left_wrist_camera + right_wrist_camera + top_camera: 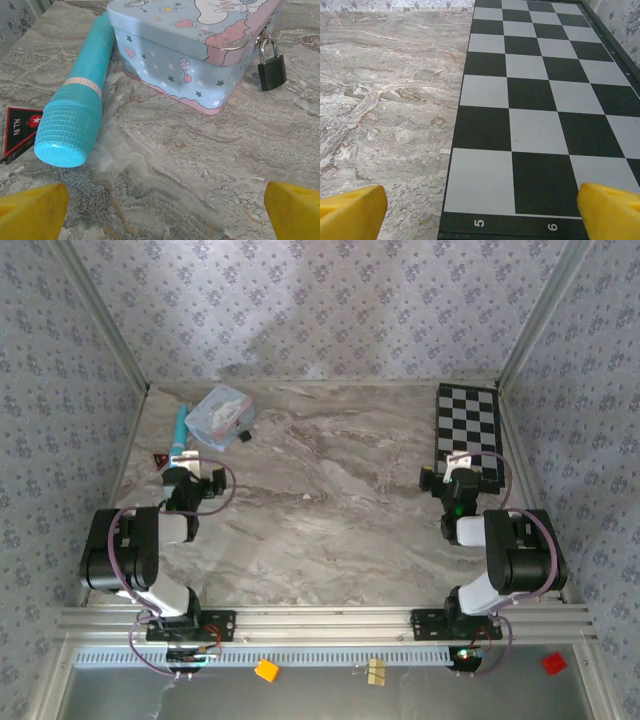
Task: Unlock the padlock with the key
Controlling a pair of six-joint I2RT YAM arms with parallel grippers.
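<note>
nearest: left gripper (162,212), just in front of the tin (175,55), fingers (30,212) spread wide, nothing pinched. right gripper (480,212), well to the right of the tin, over the near edge of the chessboard (540,100), fingers likewise spread and empty. no key held on either side.

next out: bare marble table (200,165) in front of the tin. teal ribbed cylinder (80,105) lying along the left wall of the tin; touching or just beside, cannot tell. red-and-black triangle (17,127) flat on the table, left of the cylinder, apart from the tin.

farthest: padlock (271,70), hung by its shackle from the hasp at the right-hand corner of the tin, body clear of the tin wall. keyhole face not readable.

hazards, as judged:
- dangling padlock: likely to swing away under key pressure; steady the body first.
- tin unrestrained: likely to slide if pushed at the hasp.
- cylinder round: likely to roll if clipped by the left finger on approach.
- small padlock, wide fingers: risk of snagging the tin lid or hasp instead.
</note>
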